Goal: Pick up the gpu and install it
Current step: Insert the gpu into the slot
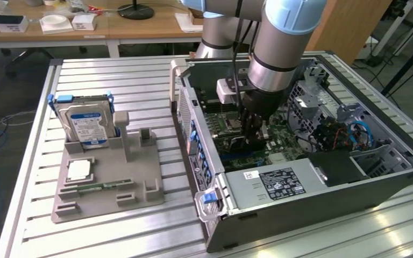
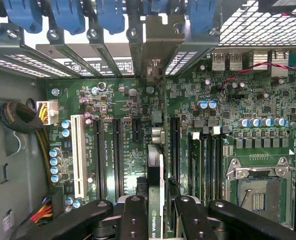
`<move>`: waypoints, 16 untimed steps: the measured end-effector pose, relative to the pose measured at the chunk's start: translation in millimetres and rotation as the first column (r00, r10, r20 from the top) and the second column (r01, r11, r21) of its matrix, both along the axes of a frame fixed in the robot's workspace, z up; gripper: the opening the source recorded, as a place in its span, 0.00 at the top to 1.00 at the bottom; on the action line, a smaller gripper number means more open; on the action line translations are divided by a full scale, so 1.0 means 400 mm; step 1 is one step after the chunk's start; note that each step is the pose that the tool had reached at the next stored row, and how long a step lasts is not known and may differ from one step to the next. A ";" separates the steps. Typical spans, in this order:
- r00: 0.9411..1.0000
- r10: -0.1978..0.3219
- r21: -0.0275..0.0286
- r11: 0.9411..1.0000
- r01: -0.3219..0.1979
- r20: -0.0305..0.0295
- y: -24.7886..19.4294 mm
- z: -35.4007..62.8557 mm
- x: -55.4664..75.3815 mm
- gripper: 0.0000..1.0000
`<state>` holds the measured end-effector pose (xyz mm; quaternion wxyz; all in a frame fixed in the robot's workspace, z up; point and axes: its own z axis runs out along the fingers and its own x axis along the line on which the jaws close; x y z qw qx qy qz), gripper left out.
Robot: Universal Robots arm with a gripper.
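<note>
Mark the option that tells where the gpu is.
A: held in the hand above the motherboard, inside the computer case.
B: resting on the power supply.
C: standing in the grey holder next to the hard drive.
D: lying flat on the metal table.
A: the gpu is gripped edge-on by the hand, over the motherboard inside the case.

Bright, even daylight; white glare streaks the slatted table, shadow dims the computer case interior.

exterior view overlooks the open case from above; wrist view faces its motherboard closely.
</note>
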<state>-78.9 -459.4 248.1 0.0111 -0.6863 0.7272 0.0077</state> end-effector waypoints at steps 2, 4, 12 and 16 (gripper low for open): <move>1.000 0.000 0.001 1.000 0.000 0.000 0.000 0.005 0.000 0.74; 1.000 0.000 0.000 1.000 0.000 0.000 0.000 0.015 0.000 0.74; 1.000 0.000 0.001 1.000 0.000 0.000 0.000 0.014 0.000 0.74; 1.000 0.001 0.002 1.000 -0.001 0.000 0.000 0.013 -0.003 0.74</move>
